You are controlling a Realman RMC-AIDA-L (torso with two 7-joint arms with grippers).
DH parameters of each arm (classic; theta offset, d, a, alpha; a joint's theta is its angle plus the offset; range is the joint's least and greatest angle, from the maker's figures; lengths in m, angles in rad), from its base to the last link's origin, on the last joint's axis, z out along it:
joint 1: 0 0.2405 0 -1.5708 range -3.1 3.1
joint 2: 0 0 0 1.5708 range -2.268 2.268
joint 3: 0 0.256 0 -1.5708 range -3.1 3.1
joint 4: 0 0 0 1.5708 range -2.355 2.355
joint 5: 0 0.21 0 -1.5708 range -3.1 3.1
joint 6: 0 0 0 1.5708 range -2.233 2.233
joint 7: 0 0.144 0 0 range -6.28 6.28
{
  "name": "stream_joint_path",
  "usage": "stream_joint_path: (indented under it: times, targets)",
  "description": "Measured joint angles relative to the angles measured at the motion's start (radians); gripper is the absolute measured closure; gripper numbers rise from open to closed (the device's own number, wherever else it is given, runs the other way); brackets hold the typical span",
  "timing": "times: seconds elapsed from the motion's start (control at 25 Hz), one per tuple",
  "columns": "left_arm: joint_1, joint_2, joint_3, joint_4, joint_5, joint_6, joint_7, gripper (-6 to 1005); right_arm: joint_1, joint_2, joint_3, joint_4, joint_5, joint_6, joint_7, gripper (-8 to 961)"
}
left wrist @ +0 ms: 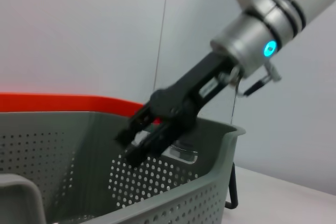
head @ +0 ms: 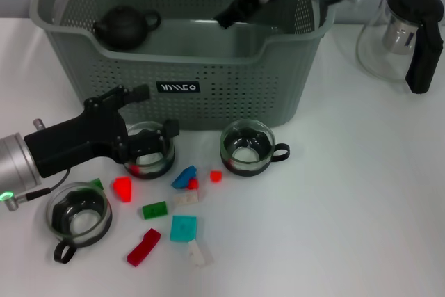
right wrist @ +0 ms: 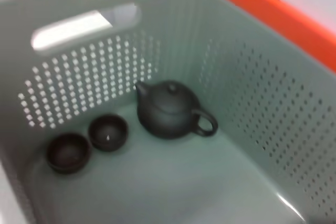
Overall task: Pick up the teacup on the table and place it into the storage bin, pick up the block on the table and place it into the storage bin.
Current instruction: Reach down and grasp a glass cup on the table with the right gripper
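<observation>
A white table (head: pixel 361 193) is seen filling the head view from edge to edge, its surface smooth and evenly lit, with soft, faint shadows cast beneath whatever stands on it. In the left wrist view, a pale, plain wall (left wrist: pixel 79 30) is shown across the upper frame, divided by a thin vertical seam (left wrist: pixel 163 30) near the centre; the table's edge is glimpsed at lower right.

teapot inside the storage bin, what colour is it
Dark, near black; the teapot shows best in the right wrist view.
</observation>
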Motion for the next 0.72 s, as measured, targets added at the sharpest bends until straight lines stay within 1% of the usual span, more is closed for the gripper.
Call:
stream_joint_path:
  times: [0.08,0.2,0.24,0.28,0.4,0.52,0.64,0.72]
  targets:
    - [0.000,0.000,0.000,0.000,-0.002,0.000,0.000,64,-0.042,-0.013,0.015,-0.149,0.002,-0.126,0.015,381]
    - [0.000,0.000,0.000,0.000,-0.003,-0.004,0.000,64,-0.104,-0.021,0.072,-0.372,0.006,-0.329,0.017,280]
    - [0.000,0.000,0.000,0.000,-0.006,-0.008,0.000,64,-0.140,-0.022,0.109,-0.504,0.019,-0.457,0.004,246]
    - [0.000,0.000,0.000,0.000,-0.006,-0.008,0.000,64,-0.140,-0.022,0.109,-0.504,0.019,-0.457,0.004,246]
    - [0.000,0.001,0.000,0.000,-0.011,-0.015,-0.003,64,-0.194,-0.023,0.127,-0.632,0.091,-0.639,-0.033,244]
    - [-0.001,0.002,0.000,0.000,-0.013,-0.029,-0.009,64,-0.232,-0.020,0.121,-0.667,0.137,-0.762,-0.067,245]
    - [-0.001,0.002,0.000,0.000,-0.014,-0.035,-0.009,64,-0.264,-0.006,0.092,-0.656,0.119,-0.824,-0.104,245]
    - [-0.001,0.002,0.000,0.000,-0.014,-0.036,-0.009,64,-0.287,0.010,0.050,-0.644,0.083,-0.831,-0.145,246]
